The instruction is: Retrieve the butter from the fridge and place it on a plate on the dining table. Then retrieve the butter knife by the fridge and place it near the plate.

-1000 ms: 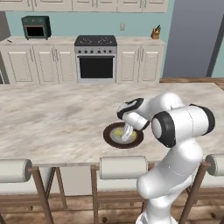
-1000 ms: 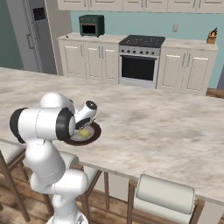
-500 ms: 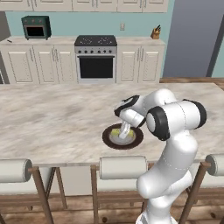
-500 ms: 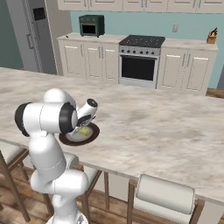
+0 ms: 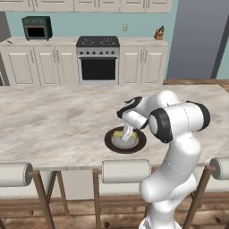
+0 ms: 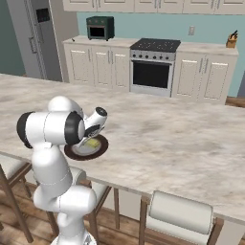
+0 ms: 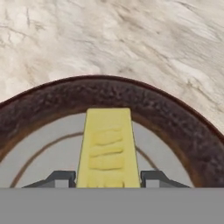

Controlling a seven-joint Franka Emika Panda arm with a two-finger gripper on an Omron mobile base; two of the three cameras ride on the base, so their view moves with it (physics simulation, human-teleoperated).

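Resting on the plate (image 5: pixel 125 140) is the butter (image 7: pixel 108 148), a pale-yellow stick lying on the grey centre inside the dark brown rim. The hand view shows it running lengthwise away from the camera, its far end reaching the inner edge of the rim. The gripper (image 7: pixel 108 178) is lowered over the plate with one dark fingertip (image 7: pixel 61 178) against each long side of the stick, so it is grasping the butter, jaws about half closed around it.

From the left base view the gripper (image 5: pixel 127 134) points down onto the plate, and a bit of yellow butter (image 5: pixel 118 133) shows just beside the fingers. From the right base view the plate (image 6: pixel 86 147) sits near the table (image 6: pixel 182 143) edge closest to the robot, with the butter (image 6: pixel 93 143) on it under the hand.

Beyond the table, cream cabinets carry a green oven (image 6: pixel 99 27) and a knife block (image 5: pixel 159 34), with a stove (image 5: pixel 97 58) between them. The grey fridge (image 6: pixel 36 38) stands at the far left of the right base view.
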